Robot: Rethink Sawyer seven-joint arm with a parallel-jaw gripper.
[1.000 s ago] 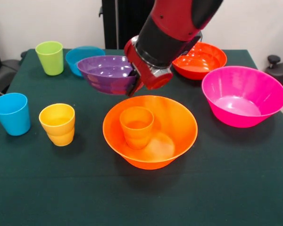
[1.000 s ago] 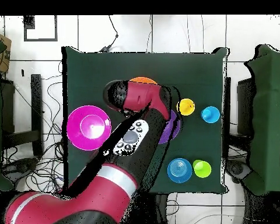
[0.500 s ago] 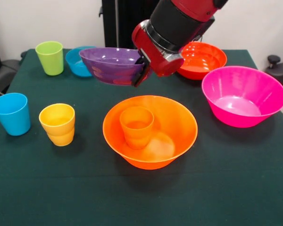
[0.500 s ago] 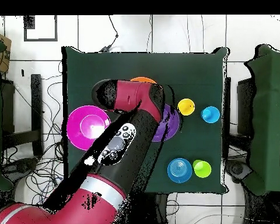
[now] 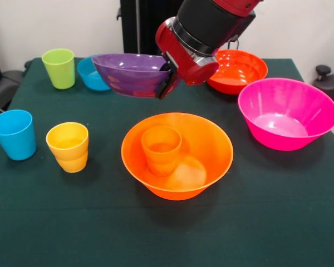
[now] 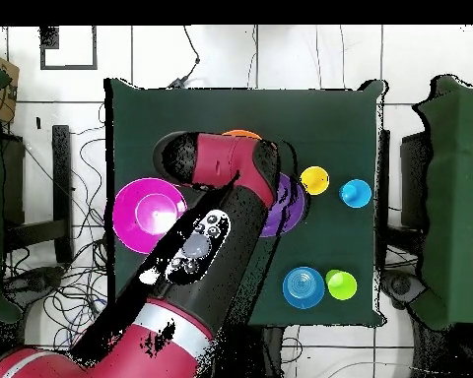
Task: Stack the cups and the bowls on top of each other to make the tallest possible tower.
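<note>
My gripper (image 5: 168, 78) is shut on the right rim of a purple bowl (image 5: 131, 74) and holds it in the air, behind and above the wide orange bowl (image 5: 209, 146). The small orange cup (image 5: 161, 149) stands upright inside that bowl. In the overhead view the arm covers most of the purple bowl (image 6: 288, 209) and the orange bowl (image 6: 242, 135). A second purple bowl does not show apart from the held one. The lime cup (image 5: 59, 68), blue cup (image 5: 14, 133) and yellow cup (image 5: 68, 146) stand at the left.
The wide pink bowl (image 5: 286, 114) sits at the right, the red-orange bowl (image 5: 236, 69) behind it, partly hidden by the arm. The small blue bowl (image 5: 89, 72) sits beside the lime cup. All stand on a dark green cloth (image 5: 167, 233).
The purple bowl has risen off the table in my gripper and stands higher over the cloth. In the last half second it moved only slightly.
</note>
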